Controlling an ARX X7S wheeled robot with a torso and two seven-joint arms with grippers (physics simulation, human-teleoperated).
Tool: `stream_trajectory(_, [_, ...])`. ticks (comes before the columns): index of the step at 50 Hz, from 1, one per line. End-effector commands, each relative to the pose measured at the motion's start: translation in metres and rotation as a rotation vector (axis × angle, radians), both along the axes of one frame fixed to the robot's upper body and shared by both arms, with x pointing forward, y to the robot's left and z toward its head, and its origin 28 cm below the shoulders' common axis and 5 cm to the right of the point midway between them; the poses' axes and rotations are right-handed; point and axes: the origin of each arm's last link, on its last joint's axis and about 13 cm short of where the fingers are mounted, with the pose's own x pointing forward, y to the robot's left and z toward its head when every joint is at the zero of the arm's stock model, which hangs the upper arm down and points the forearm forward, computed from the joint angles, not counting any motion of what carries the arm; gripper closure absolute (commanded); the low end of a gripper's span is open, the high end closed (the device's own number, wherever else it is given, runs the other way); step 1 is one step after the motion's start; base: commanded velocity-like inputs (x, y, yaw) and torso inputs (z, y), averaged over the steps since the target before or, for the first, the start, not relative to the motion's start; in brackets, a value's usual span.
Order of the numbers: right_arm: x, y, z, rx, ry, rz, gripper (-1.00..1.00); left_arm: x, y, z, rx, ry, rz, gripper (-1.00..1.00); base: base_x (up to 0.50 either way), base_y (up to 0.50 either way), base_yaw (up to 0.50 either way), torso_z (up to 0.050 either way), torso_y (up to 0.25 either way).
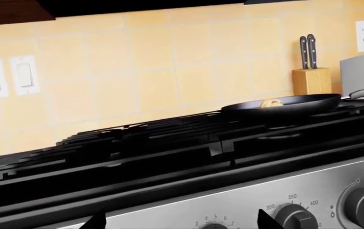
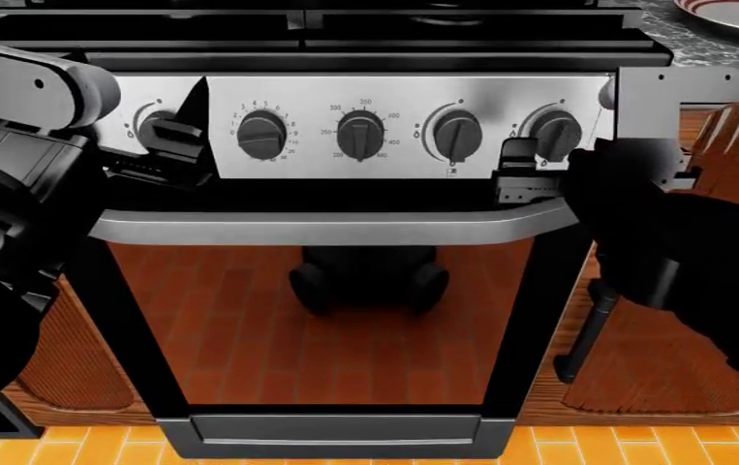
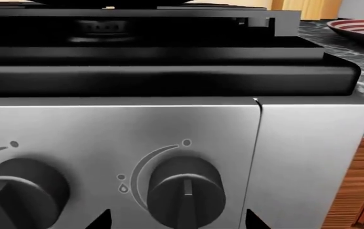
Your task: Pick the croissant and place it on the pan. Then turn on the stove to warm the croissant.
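Croissant (image 1: 271, 102) sits in the pan (image 1: 284, 103) on the stove (image 2: 356, 136) grates. Right pincer (image 2: 520, 172) open, tips either side of the rightmost knob (image 3: 186, 191) — not touching. Left pincer (image 2: 175, 145) near the left knobs — can't tell its state.

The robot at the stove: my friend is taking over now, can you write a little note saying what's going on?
Left gripper: open, empty, at the panel's left knob.
Right gripper: open, empty, just in front of the rightmost knob, not gripping it.
Croissant already lies in the pan on the stove.
Done: croissant placed.
Left: grip and turn a knob to light the burner; I can't tell which knob feeds the pan's burner.
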Motion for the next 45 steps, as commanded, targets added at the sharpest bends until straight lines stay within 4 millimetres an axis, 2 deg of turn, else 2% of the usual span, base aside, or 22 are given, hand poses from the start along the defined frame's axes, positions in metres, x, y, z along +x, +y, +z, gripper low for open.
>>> stream_trajectory(1, [0.0028, -0.0001, -0.0009, -0.005, 0.002, -0.003, -1.0, -0.0001, 0.0, 0.0, -0.003, 0.004, 0.001, -1.0, 0.0, 0.0, 0.0, 0.0, 0.0])
stream_trajectory(27, [0.0074, -0.0015, -0.0019, -0.012, 0.002, -0.013, -1.0, -0.0002, -0.0001, 0.0, -0.007, 0.008, 0.006, -1.0, 0.0, 0.0, 0.0, 0.0, 0.0])
stream_trajectory(28, [0.0071, -0.0014, -0.0019, -0.014, 0.001, -0.013, 1.0, -0.0002, -0.0001, 0.0, -0.007, 0.008, 0.006, -1.0, 0.0, 0.0, 0.0, 0.0, 0.0])
stream_trajectory(45, [0.0049, -0.0009, -0.001, -0.026, -0.003, -0.012, 1.0, -0.0002, -0.0001, 0.0, -0.006, 0.008, 0.005, -1.0, 0.0, 0.0, 0.0, 0.0, 0.0])
